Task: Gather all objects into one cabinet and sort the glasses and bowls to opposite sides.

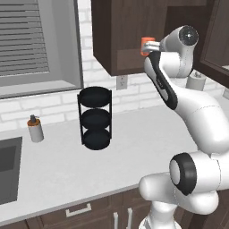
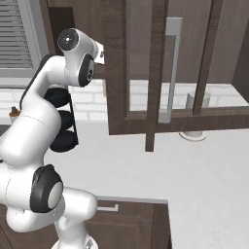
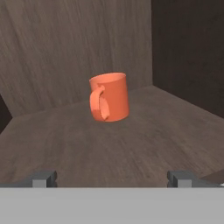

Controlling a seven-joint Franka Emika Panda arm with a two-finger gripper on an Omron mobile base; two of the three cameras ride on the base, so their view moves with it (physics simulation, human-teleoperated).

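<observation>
Orange mug (image 3: 109, 96) upright on the cabinet (image 1: 118, 36) shelf, toward the back corner, handle facing the camera, fingers (image 3: 43, 178) spread wide and empty, well short of the mug, black three-tier rack (image 1: 95, 118) on the table (image 1: 67, 165) below

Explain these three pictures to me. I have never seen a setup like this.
This is a simulated kitchen with a white robot arm on a base that can drive. Two pictures come from cameras behind the arm, on its left and right. The third looks along its tool, whose two dark tips stand wide apart and hold nothing. In front of it an orange mug stands upright on a wooden shelf inside the dark cabinet. On the white counter are a black three-tier rack, a soap bottle and a paper-towel roll.
</observation>
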